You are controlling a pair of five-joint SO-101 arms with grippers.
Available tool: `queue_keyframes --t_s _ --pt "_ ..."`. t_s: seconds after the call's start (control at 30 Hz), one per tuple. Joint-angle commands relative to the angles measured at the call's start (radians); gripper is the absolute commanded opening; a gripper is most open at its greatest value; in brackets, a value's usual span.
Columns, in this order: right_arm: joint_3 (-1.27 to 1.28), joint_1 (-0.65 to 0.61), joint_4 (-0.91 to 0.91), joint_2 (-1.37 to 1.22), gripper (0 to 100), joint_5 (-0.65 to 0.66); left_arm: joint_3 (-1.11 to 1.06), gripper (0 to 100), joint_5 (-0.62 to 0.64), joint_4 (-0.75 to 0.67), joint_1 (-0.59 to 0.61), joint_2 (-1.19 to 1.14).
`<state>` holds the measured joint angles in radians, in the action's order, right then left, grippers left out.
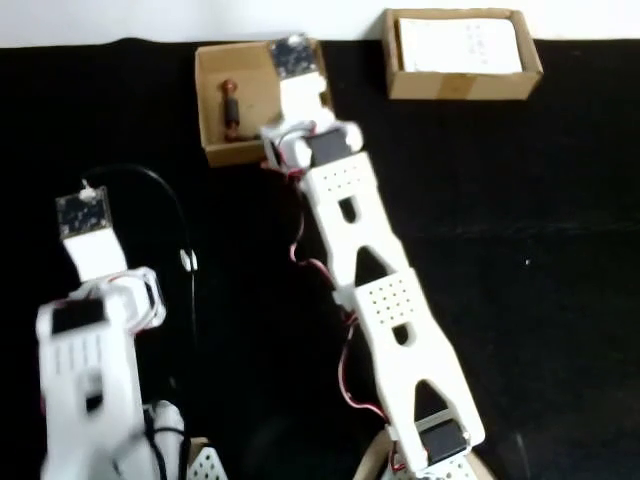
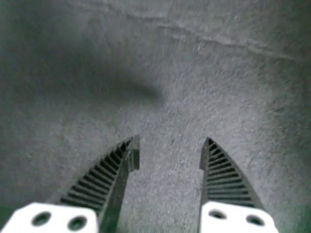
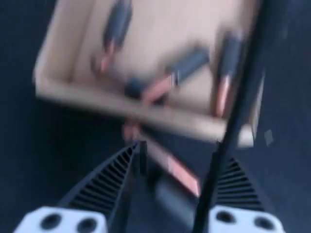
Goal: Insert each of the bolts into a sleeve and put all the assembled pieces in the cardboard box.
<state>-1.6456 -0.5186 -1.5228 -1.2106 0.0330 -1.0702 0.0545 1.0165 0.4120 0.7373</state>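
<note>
Copper-and-dark bolt-and-sleeve piece point(image 3: 165, 167) lies slantwise between the fingers of the right gripper point(image 3: 180, 151). It is on the near side of the front wall of the shallow brown cardboard box point(image 3: 146, 114), so it is not yet inside. Its long axis runs across the gap, with the copper end close by one fingertip and the darker end low toward the other. Blur hides whether either finger touches it. Those fingers stand part open. Four like pieces point(image 3: 167, 77) lie on the box floor just beyond the wall. By my judgement the coming move turns on that wall: the piece must go forward over it, and the right arm, stretched out to the box, is the nearer one. The left gripper point(image 2: 172, 140) hangs well apart over the bare black table point(image 2: 218, 73), fingers wide, holding nothing.
</note>
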Motion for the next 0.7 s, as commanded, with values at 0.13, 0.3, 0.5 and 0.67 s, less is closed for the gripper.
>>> queue_keyframes --t_s 0.13,0.3,0.5,0.67 --pt "-0.114 0.035 -0.228 0.058 20.2 0.341 0.217 21 0.032 -0.02 0.005 -0.346" --pt "-0.116 0.035 -0.214 -0.059 14.7 0.493 0.262 21 0.038 -0.097 0.005 -0.562" --pt "-0.119 0.035 -0.189 -0.153 9.1 0.508 0.325 21 0.107 -0.074 0.013 -0.622" --pt "-0.117 0.035 -0.186 -0.194 9.1 0.508 0.326 21 0.107 -0.074 0.013 -0.625"
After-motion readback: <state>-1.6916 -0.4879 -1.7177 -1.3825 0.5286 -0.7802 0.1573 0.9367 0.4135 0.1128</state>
